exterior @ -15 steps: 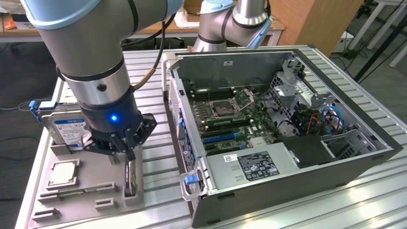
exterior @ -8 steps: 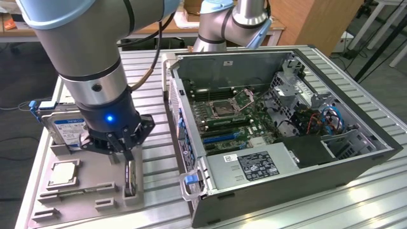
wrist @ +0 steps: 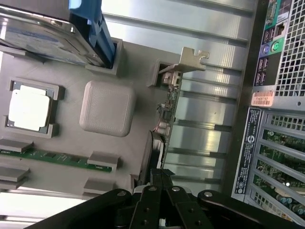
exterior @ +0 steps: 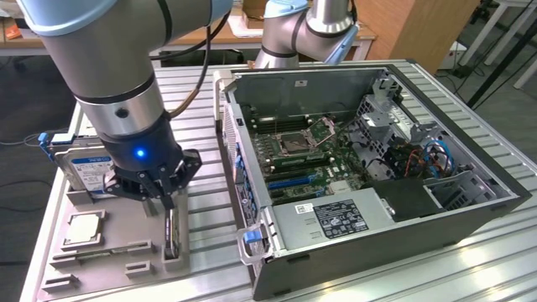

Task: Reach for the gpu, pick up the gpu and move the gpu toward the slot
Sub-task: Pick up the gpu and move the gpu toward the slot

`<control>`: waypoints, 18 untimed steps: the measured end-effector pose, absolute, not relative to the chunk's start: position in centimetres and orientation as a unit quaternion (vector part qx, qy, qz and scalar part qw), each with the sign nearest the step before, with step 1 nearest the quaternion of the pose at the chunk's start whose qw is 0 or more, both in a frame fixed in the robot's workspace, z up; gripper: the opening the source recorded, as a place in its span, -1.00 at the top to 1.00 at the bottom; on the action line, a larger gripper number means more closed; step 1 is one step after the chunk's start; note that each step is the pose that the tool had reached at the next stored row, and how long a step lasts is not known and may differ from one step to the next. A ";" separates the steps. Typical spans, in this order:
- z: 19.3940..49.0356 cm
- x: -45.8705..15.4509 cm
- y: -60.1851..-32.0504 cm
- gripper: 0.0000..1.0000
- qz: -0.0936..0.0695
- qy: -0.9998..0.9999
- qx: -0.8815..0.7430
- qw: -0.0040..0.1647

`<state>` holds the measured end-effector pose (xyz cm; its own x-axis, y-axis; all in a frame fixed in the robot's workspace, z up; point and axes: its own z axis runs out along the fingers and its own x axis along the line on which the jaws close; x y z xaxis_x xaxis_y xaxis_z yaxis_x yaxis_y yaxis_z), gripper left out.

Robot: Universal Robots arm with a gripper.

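The gpu [exterior: 173, 236] is a thin dark card standing on edge in a grey holder on the grey tray [exterior: 126, 220], at the exterior view's left. In the wrist view the gpu [wrist: 170, 102] shows edge-on, with its silver bracket [wrist: 190, 59] at the far end. My gripper [exterior: 166, 204] sits right on the card's top edge, near the end away from the bracket. Its black fingers come together at the card, so the gripper [wrist: 160, 175] is shut on the gpu. The card still sits in its holder. A blue slot [exterior: 290, 182] lies on the motherboard inside the open computer case [exterior: 470, 214].
A blue-labelled hard drive [exterior: 88, 170] stands at the tray's back, and a square silver processor chip [exterior: 84, 228] lies in front of it. A green memory stick [wrist: 62, 157] rests in the tray. The case's side wall [exterior: 243, 189] rises close beside the tray.
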<state>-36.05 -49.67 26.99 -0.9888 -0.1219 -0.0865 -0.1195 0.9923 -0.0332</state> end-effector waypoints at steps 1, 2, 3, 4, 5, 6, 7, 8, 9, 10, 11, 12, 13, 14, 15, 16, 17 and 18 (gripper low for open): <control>27.0 -36.1 -49.6 0.79 -0.014 0.997 -0.058 0.045; 27.0 -36.1 -49.5 0.79 -0.014 0.997 -0.056 0.045; 27.0 -36.2 -49.5 0.79 -0.014 0.997 -0.054 0.046; 27.0 -36.2 -49.4 0.79 -0.014 0.997 -0.053 0.046; 27.0 -36.2 -49.4 0.79 -0.014 0.997 -0.053 0.046; 27.0 -36.2 -49.4 0.79 -0.014 0.997 -0.053 0.046; 27.0 -36.2 -49.4 0.79 -0.014 0.997 -0.053 0.046; 27.0 -36.2 -49.4 0.79 -0.014 0.997 -0.053 0.046; 27.0 -36.2 -49.4 0.79 -0.014 0.997 -0.053 0.046; 27.0 -36.2 -49.4 0.79 -0.014 0.997 -0.053 0.046; 27.0 -36.2 -49.4 0.79 -0.014 0.997 -0.053 0.046; 27.0 -36.2 -49.4 0.79 -0.014 0.997 -0.053 0.046; 27.0 -36.2 -49.4 0.79 -0.014 0.997 -0.053 0.046; 27.0 -36.2 -49.4 0.79 -0.014 0.997 -0.053 0.046; 27.0 -36.2 -49.4 0.79 -0.014 0.997 -0.053 0.046; 27.0 -36.2 -49.4 0.79 -0.014 0.997 -0.053 0.046; 27.0 -36.2 -49.4 0.79 -0.014 0.997 -0.053 0.046; 27.0 -36.2 -49.4 0.77 -0.014 0.997 -0.053 0.046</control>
